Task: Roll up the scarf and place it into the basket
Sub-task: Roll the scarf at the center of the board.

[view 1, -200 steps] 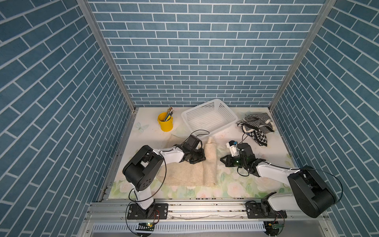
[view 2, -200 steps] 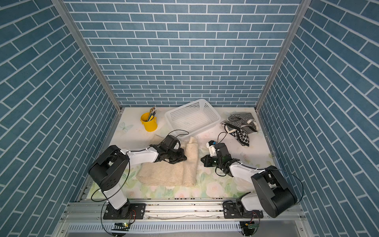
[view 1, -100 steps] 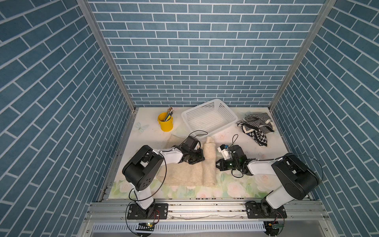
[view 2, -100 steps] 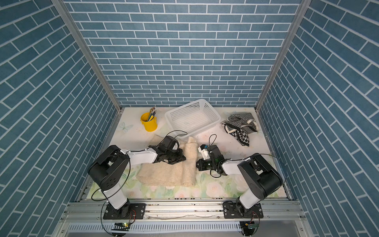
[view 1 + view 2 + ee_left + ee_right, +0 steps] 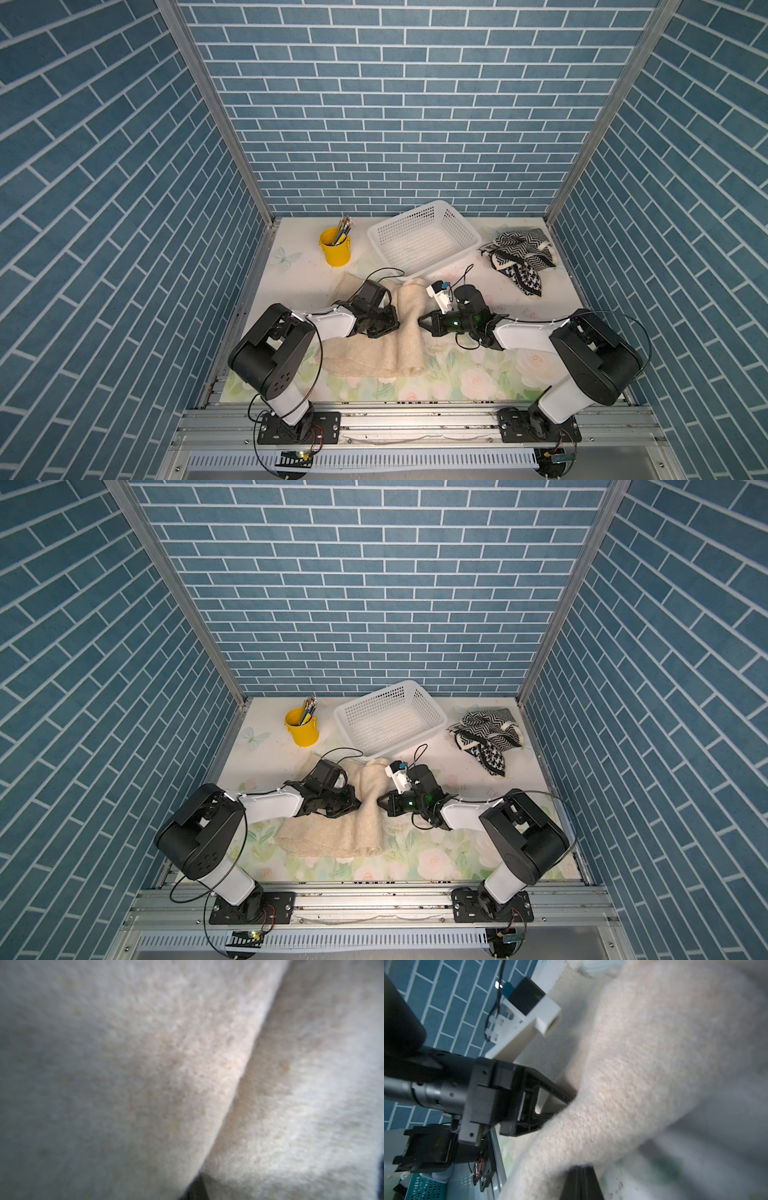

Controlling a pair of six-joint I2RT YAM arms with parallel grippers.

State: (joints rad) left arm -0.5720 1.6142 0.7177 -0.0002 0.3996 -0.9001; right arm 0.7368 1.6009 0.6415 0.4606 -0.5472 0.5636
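Cream knit scarf [image 5: 374, 353] lies partly rolled at lower centre of the floral counter [image 5: 478, 374], left gripper [image 5: 395, 323] and right gripper [image 5: 421, 321] each pressed together against its ridge.

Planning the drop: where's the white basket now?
In both top views the basket sits at the rear, between the yellow bucket and the patterned cloth, just behind the scarf.
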